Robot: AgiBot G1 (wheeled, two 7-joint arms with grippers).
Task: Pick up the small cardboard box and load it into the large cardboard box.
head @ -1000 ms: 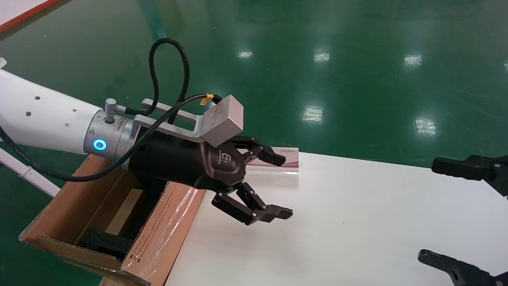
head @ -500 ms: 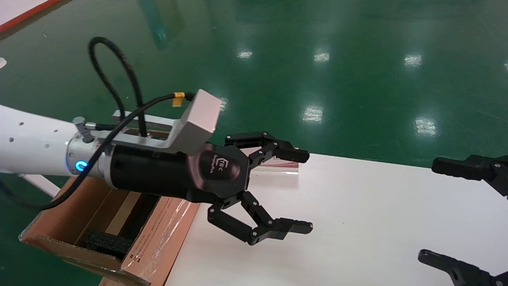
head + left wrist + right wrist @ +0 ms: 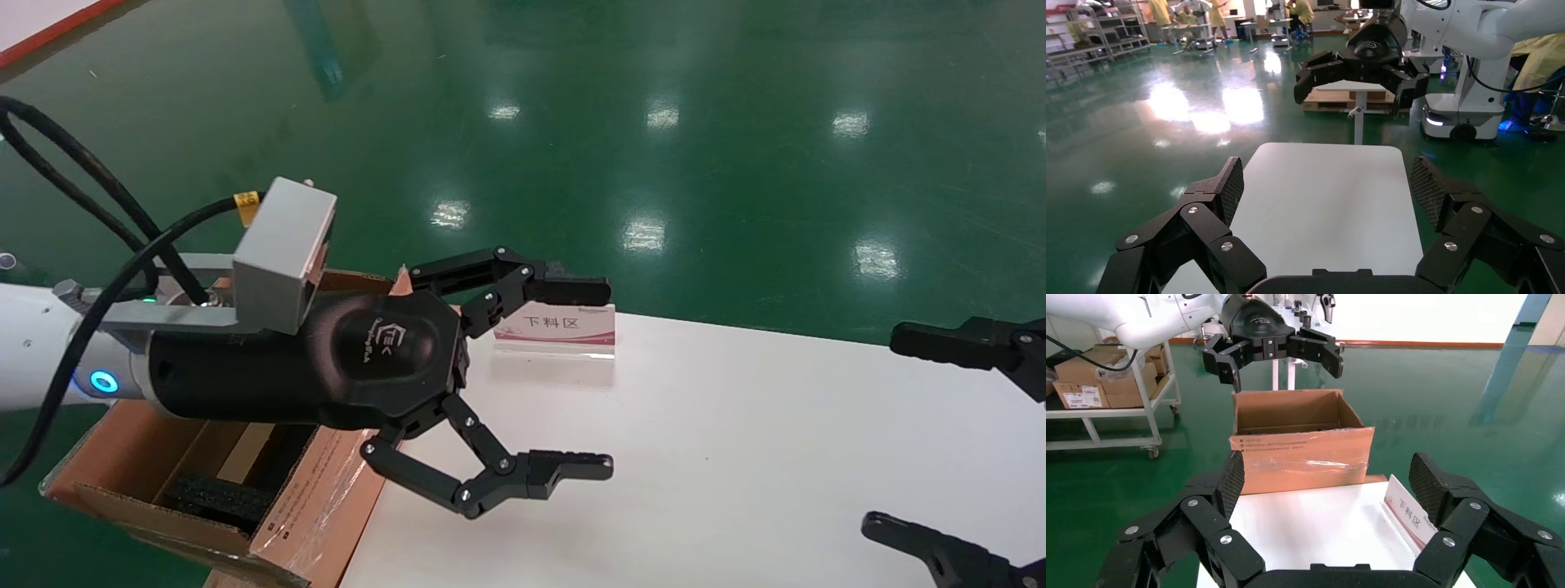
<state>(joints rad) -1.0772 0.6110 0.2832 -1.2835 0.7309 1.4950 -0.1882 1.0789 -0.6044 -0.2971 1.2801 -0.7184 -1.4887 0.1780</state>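
The large cardboard box (image 3: pixel 327 482) stands open against the table's left end, with a taped, printed long flap and black foam (image 3: pixel 216 498) inside. It also shows in the right wrist view (image 3: pixel 1303 456). A flat tan surface (image 3: pixel 245 449) lies inside it; I cannot tell if this is the small cardboard box, which shows nowhere else. My left gripper (image 3: pixel 606 377) is open and empty, held above the table's left part beside the large box. It also shows in its own wrist view (image 3: pixel 1327 184). My right gripper (image 3: pixel 881 431) is open and empty at the right edge.
A white table (image 3: pixel 735 457) with a small sign card (image 3: pixel 564 331) at its far left edge. Green floor lies beyond. A cart with cartons (image 3: pixel 1101 386) stands farther off behind the large box.
My left arm has drawn back to the left and turned, with the gripper staying open and empty. The sign card, partly covered before, now shows more. The right gripper has not moved.
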